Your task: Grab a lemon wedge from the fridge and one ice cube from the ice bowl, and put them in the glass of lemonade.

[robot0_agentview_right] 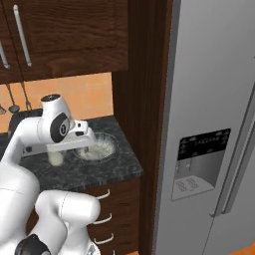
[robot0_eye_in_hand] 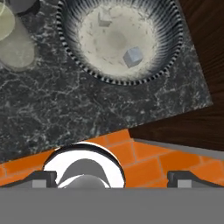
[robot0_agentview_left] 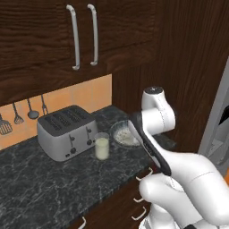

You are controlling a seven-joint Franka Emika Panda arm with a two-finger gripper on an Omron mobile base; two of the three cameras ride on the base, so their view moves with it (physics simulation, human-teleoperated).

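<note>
The ice bowl [robot0_eye_in_hand: 72, 52], round with a ribbed grey wall, stands on the dark counter near its right end, and two ice cubes [robot0_eye_in_hand: 133, 57] lie on its whitish bottom. My gripper [robot0_eye_in_hand: 113, 179] hovers high above the counter edge in front of the bowl. It is open, with nothing between its fingertips [robot0_eye_in_hand: 43, 178]. The glass of lemonade [robot0_agentview_left: 102, 147] stands just left of the bowl [robot0_agentview_left: 115, 130], beside the toaster. The fridge [robot0_agentview_right: 214, 99] stands to the right with its doors shut. The lemon wedge is out of view.
A silver four-slot toaster [robot0_agentview_left: 67, 132] sits at the back left of the counter [robot0_agentview_left: 40, 188]. Dark wood cabinets [robot0_agentview_left: 44, 36] hang overhead, and a wood panel [robot0_agentview_right: 149, 99] separates the counter from the fridge. Drawers with handles [robot0_agentview_right: 102, 219] run below the counter edge.
</note>
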